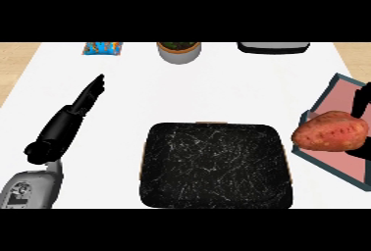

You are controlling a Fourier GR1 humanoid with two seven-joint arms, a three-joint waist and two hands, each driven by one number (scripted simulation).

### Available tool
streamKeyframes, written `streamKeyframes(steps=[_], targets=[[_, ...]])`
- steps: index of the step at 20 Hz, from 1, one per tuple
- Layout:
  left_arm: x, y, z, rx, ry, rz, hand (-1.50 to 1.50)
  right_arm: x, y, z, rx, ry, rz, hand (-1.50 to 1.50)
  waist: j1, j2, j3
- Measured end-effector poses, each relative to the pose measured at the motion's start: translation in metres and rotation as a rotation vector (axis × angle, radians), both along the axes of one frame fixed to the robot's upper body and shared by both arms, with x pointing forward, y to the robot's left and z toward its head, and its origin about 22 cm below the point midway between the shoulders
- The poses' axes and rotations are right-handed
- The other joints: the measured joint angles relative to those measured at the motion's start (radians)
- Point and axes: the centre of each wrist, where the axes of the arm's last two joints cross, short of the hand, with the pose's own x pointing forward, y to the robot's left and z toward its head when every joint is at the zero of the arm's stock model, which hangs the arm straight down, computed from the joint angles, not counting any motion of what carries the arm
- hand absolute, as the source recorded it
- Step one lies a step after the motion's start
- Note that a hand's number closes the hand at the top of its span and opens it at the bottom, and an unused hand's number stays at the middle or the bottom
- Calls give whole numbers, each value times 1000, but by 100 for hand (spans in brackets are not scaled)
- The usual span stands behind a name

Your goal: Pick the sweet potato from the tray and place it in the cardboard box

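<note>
The black box (216, 164) lies at the centre, the pink tray (340, 162) at right, above whose edge the sweet potato (330, 131), probably heavy, stiff and best taken across its thick middle, seems held by the right hand (360, 105), fingers mostly hidden, while the left hand (88, 95) rests with straight fingers.

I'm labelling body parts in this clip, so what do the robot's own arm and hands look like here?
The left forearm is a light grey, rounded shell with darker recesses, entering at the lower left. A glossy black cylindrical wrist section joins it to the left hand, which is all black and slim. Of the right hand only black finger shapes show at the right edge. No cables or markings are visible.
</note>
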Motion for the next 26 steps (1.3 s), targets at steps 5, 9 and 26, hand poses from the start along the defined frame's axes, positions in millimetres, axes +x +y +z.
streamKeyframes(steps=[5,9,26], targets=[[6,-4,6,2,-7,-5,0,31,-41,-6,-97,140,-34,150,5,2,0],[5,-4,3,5,-7,-10,0,50,-72,-15,-158,317,-35,150,12,4,0],[4,-6,5,0,-8,-7,0,88,-150,-50,-93,539,245,-150,7,1,1]])
